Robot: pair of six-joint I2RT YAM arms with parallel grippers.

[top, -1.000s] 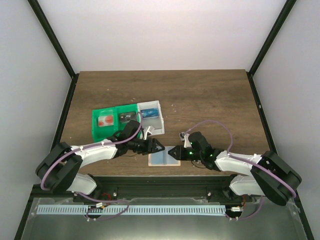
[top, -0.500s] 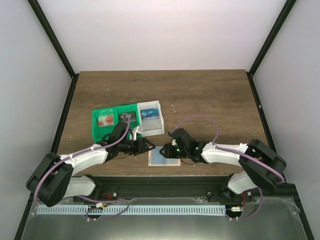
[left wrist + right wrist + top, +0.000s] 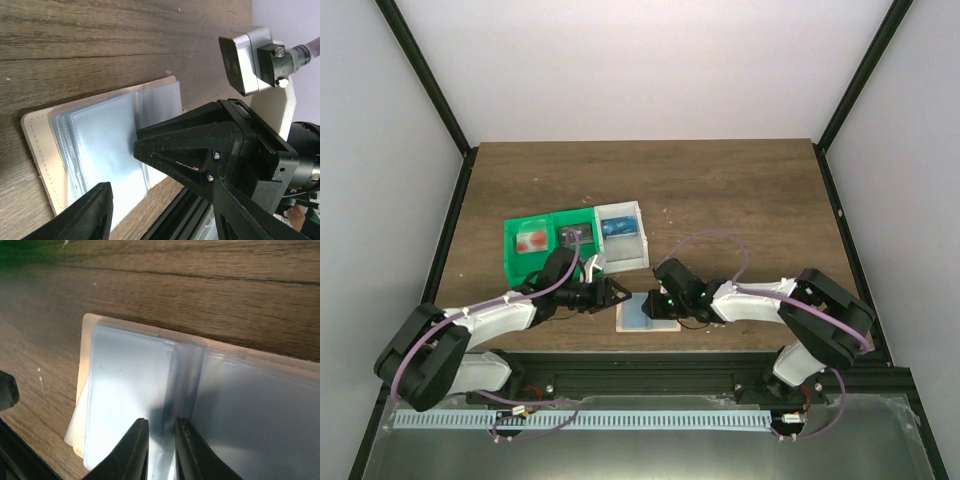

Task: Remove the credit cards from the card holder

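The card holder (image 3: 95,145) lay open and flat on the wooden table (image 3: 740,200), close to its near edge, a tan border framing clear blue-grey plastic sleeves. The right gripper (image 3: 161,426) stood low over those sleeves, just left of the centre fold; its fingers (image 3: 134,452) were drawn close with only a slim gap between them; whether they nipped any plastic could not be told from the wrist view. The left gripper (image 3: 623,295) hovered at the holder's left edge, tip pointing toward the right gripper and very near it; its jaws stood well apart, with nothing between them.

Farther back and to the left sat a green tray (image 3: 513,262); the pale card (image 3: 530,241) with red circles lay in its left compartment; a dark item (image 3: 574,234), too small to make out, lay in the next compartment. Touching the tray's right side stood a translucent white box (image 3: 628,255); the blue card (image 3: 617,227) rested inside it, toward the far end. Both cards lay well apart from the holder; the left arm stretched between them and the table's near edge.
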